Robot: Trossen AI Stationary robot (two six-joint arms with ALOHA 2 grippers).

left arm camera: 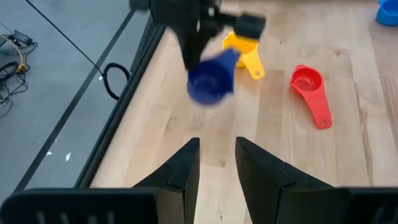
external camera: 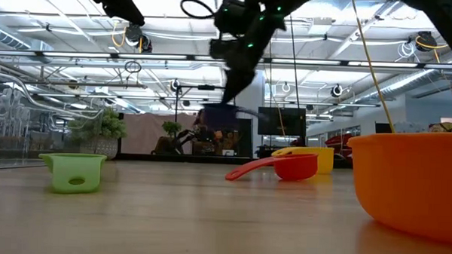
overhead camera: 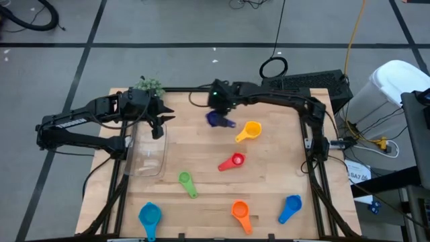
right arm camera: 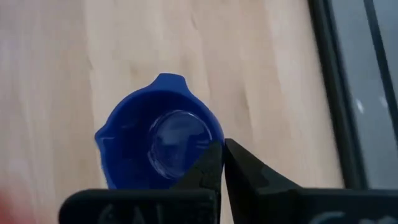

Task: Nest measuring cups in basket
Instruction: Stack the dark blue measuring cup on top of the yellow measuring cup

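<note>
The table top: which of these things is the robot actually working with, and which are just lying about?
Part of the job:
dark blue cup, held by right gripper
yellow cup
red cup
green cup
orange cup
two lighter blue cups
clear basket

Lying about:
small green potted plant

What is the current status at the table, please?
Right gripper shut on dark blue cup, lifted off the table. Left gripper open over clear basket. Basket holds no cups; path between looks clear.
</note>
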